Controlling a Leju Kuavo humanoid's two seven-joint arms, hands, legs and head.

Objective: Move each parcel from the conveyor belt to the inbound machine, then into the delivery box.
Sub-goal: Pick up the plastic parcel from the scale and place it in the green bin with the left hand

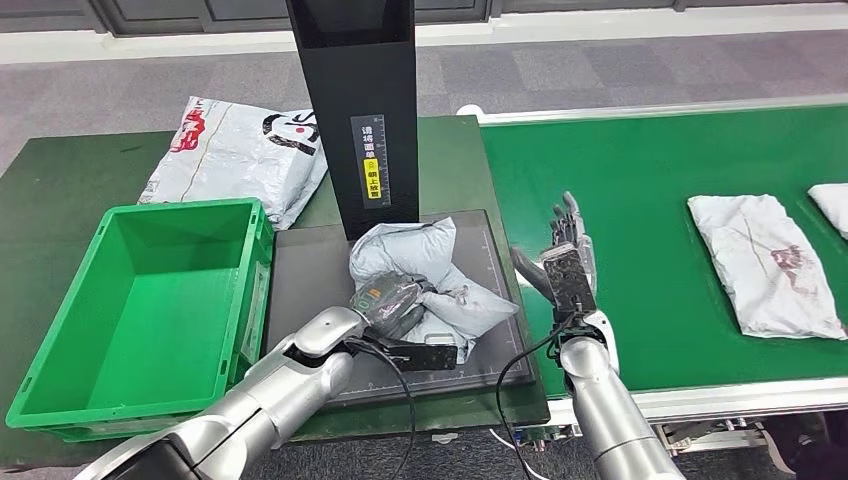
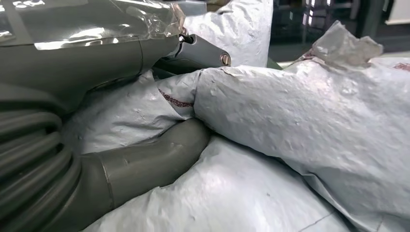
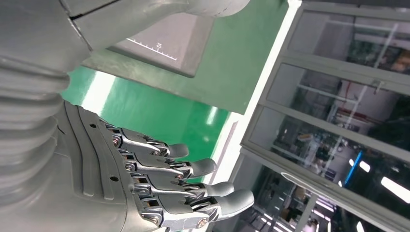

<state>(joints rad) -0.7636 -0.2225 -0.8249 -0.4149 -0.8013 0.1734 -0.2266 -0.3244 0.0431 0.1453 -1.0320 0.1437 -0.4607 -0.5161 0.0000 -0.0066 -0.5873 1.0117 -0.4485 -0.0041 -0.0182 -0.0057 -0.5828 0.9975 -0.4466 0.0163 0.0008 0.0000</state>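
Starting on the left: the green delivery box is sitting open on the dark table, nothing showing inside it, with a printed white bag lying behind it. Just beside the box, on the grey platform of the inbound machine under its black post, the crumpled grey parcel is bunched up, and the left hand is closing on its near edge. The left wrist view is confirming it: the thumb is tucked under a fold of the parcel while darker fingers are pressing from above, so the hand is pinching the plastic.

By my reading the step in hand is carrying this parcel over to the box. The bag is soft and slack, so lifting it high enough for the trailing end to pass over the box wall is going to matter, then swinging it leftward and releasing over the middle of the box. A pinch on thin film could slip, so a steady, unhurried move looks wise.

Moving right, the right hand is hovering at the edge of the conveyor belt, fingers straight and spread, holding nothing. Further right, another white parcel is lying on the belt, with a second one at the frame's edge, both awaiting their turn.
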